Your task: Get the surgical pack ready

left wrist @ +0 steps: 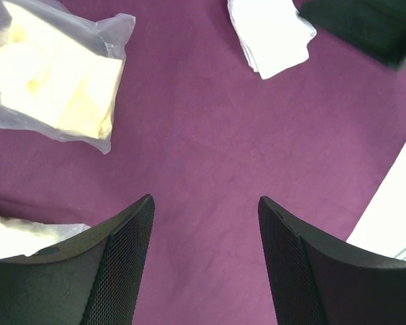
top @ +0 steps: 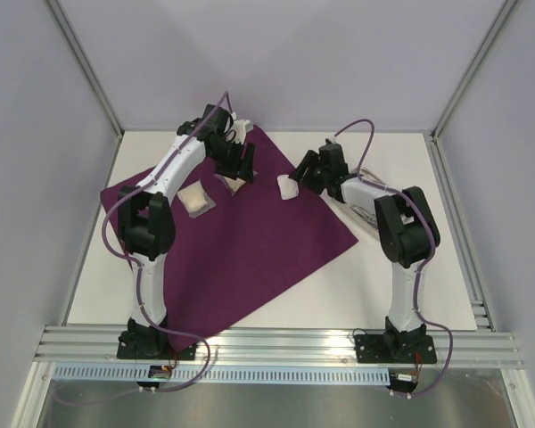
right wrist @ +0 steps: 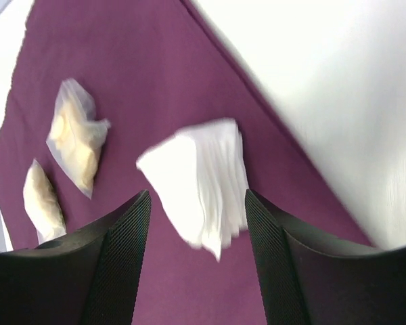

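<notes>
Purple cloth (top: pixel 250 241) is spread cornerwise over the white table (top: pixel 401 267). White gauze pads (top: pixel 288 186) are seen on it, toward 1 o'clock of its centre, below the right gripper (right wrist: pixel 197 196), whose jaws are spread with nothing gripped. The left gripper (left wrist: pixel 205 203) is held over bare cloth, likewise parted and empty. In its wrist view one tan packet (left wrist: pixel 54 81) is found at 10 o'clock and a second packet (left wrist: pixel 13 237) at 8 o'clock.
</notes>
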`<state>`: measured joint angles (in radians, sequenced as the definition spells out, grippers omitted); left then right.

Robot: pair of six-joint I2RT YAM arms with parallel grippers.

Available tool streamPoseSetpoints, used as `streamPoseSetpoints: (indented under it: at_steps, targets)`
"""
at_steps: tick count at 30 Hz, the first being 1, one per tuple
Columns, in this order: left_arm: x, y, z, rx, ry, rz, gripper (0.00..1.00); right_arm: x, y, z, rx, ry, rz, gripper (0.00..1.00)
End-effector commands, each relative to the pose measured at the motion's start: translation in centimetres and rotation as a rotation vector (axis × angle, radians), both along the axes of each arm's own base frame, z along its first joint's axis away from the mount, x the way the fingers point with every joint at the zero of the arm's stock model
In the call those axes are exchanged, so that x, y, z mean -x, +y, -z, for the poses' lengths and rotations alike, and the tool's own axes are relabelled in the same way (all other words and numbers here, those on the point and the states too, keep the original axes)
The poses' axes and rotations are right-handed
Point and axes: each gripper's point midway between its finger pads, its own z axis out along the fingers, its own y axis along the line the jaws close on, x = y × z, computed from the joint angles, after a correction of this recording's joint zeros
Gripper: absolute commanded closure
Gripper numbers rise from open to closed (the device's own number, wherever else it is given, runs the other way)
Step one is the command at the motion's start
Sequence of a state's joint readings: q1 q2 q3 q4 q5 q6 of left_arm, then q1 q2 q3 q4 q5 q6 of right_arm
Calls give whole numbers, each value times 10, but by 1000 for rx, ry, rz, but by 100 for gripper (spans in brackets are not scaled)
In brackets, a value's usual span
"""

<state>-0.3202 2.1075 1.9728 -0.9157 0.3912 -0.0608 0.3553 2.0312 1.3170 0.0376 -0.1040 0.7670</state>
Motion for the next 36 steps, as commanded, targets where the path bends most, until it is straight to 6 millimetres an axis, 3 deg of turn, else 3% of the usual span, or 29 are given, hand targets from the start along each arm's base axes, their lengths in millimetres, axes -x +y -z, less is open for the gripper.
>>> streamPoseSetpoints:
  at_steps: [1, 5, 17, 20, 21, 24, 31, 36]
  targets:
    - [5, -3, -6, 9, -8, 29, 28, -17, 9, -1, -15, -16, -103, 39]
    - [4, -3, -4, 5, -9, 30, 28, -20, 12, 10, -19, 5, -121, 40]
    - [6, -4, -2, 15, 4, 30, 28, 0, 17, 47, -41, 101, -159, 44]
    - [7, -5, -3, 18, 6, 30, 28, -2, 18, 55, -45, 114, -163, 49]
    - [7, -5, -5, 20, 2, 30, 28, -1, 20, 55, -49, 115, -171, 56]
    - [8, -4, -4, 18, 3, 32, 28, -4, 20, 54, -44, 100, -183, 69]
    - [8, -4, -3, 13, 3, 38, 28, -9, 25, 38, -33, 48, -242, 85]
    - [10, -2, -5, 7, -2, 45, 28, -12, 31, 11, -30, -30, -312, 99]
